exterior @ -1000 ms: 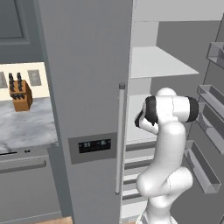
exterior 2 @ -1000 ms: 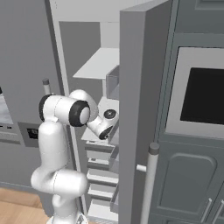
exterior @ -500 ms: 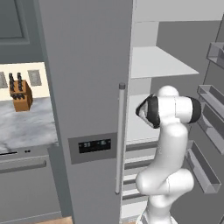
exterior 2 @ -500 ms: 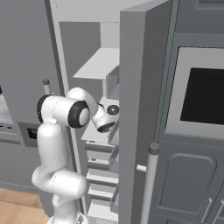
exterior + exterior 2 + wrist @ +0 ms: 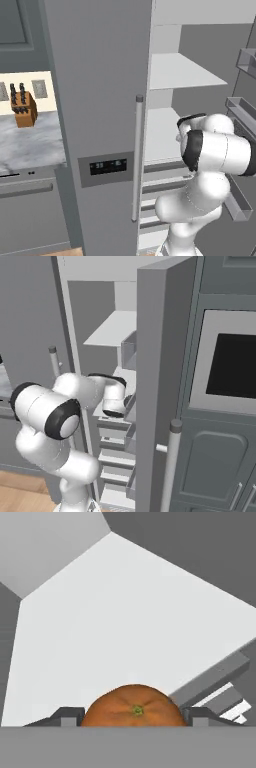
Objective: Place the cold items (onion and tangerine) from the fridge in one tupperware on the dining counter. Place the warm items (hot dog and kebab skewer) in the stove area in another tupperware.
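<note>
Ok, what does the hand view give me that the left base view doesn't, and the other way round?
Hand view: the tangerine sits between the two fingertips, which press against its sides, with a white fridge shelf beneath it.

Left base view: the arm reaches into the open fridge beside the shut fridge door and its handle, and a knife block stands on the marble counter at left.

Both show the inside of the fridge and its white shelves.
</note>
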Robot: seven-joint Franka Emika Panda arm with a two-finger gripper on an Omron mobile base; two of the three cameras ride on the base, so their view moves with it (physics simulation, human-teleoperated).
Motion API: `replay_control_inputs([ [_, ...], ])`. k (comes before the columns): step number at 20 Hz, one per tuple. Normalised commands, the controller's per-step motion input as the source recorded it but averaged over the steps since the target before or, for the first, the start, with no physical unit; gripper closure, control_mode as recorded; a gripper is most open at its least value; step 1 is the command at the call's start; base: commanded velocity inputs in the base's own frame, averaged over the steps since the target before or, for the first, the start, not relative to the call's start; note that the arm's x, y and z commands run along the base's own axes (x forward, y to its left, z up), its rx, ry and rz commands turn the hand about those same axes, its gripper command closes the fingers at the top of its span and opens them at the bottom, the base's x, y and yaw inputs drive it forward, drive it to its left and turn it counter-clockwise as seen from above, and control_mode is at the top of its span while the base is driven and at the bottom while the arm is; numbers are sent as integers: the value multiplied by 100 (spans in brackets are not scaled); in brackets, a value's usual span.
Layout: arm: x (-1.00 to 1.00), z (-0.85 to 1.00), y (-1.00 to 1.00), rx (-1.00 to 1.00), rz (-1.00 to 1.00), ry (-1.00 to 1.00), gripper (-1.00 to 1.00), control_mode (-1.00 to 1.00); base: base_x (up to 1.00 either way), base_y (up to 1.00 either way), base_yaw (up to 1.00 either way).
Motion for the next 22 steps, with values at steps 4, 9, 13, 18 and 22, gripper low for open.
replay_control_inputs([
  [4, -74, 100, 37, 0, 3, 22, 100, -100, 0, 0, 0],
  [9, -45, 100, 40, -8, 7, 34, 100, -100, 0, 0, 0],
  [13, -74, 96, 24, -7, 5, 38, 100, -100, 0, 0, 0],
  [18, -100, 43, 22, 0, 1, 13, 100, -100, 0, 0, 0],
  [22, -100, 1, 23, 9, -1, -27, 100, -100, 0, 0, 0],
])
